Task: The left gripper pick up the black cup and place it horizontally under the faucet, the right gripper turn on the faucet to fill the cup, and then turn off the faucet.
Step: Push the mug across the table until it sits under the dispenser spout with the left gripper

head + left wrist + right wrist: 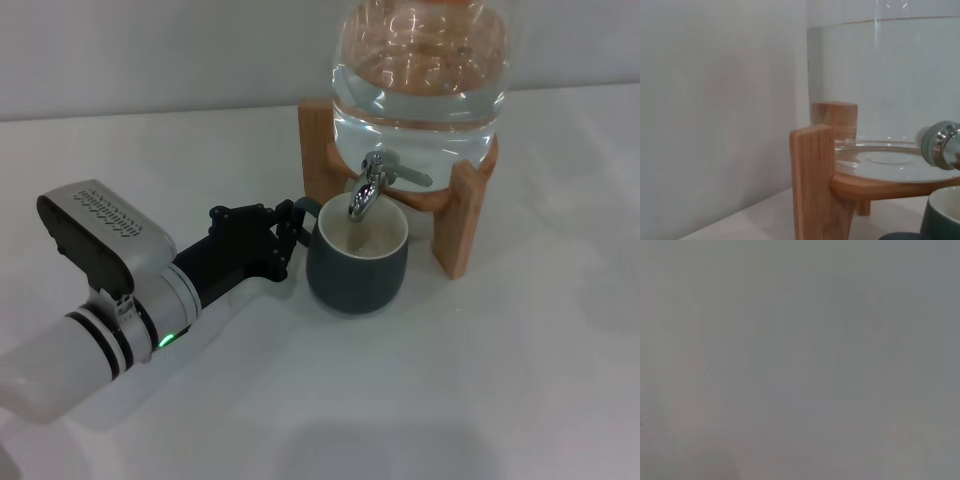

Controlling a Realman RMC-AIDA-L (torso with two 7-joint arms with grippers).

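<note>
The cup (357, 262) stood upright at the centre of the head view, directly beneath the faucet (372, 186) so that water would fall into it. The left tool (290, 232) reached in from the lower left, pinching the cup's handle to steady it on the tabletop (500, 380). The left wrist view alone showed the wooden stand (815, 185) close up. The right tool appeared nowhere; its wrist view showed only blank grey.

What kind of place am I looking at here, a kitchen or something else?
Probably a lab test bench, not a kitchen: a bare white table against a plain wall, holding only a water jug on a wooden stand and the black cup beside the left gripper.
</note>
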